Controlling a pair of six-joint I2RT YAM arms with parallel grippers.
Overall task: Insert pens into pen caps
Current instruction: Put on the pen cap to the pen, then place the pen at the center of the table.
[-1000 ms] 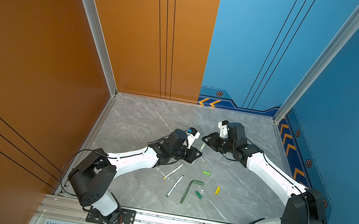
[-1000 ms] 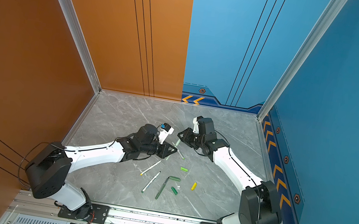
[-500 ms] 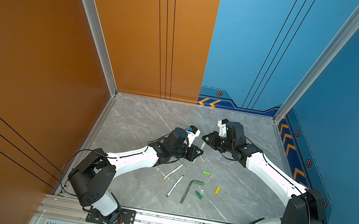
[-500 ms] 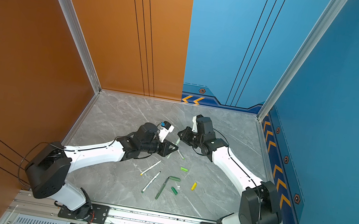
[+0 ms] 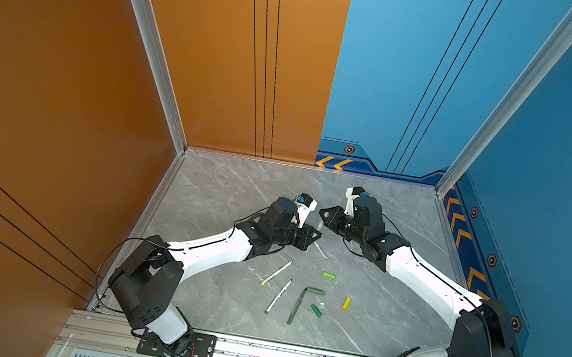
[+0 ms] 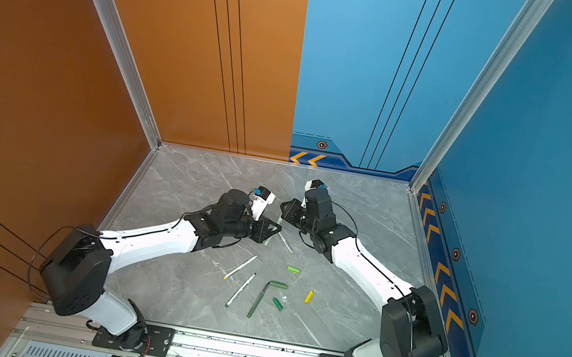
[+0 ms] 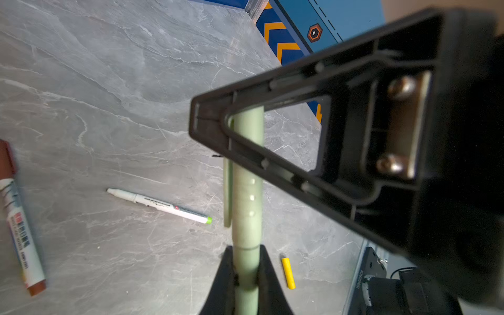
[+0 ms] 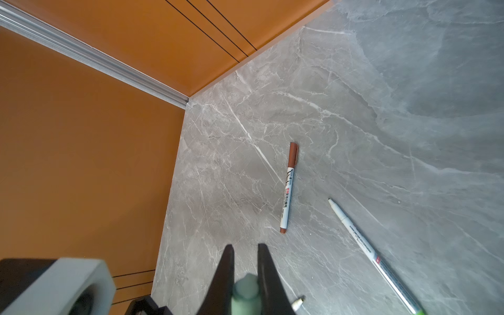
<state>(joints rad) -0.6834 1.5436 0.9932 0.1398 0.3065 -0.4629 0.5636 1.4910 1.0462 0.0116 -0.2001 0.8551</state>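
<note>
Sage-green plastic pen point(image 7: 245, 268) meets its matching tubular cap point(image 7: 246, 191).
Left gripper point(image 7: 245, 246) clamps pen, right gripper point(image 8: 245, 245) pinches cap, holding them coaxial.

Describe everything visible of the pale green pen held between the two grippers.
The pale green pen is matte sage plastic all over: a round stick with a flat clip along one side, three small dots in a row and a thin seam ring. It hangs above the grey table, touching nothing there. The left gripper is shut on its barrel beside the seam; the right gripper is shut on its other end, whose rounded tip shows between the jaws.
</note>
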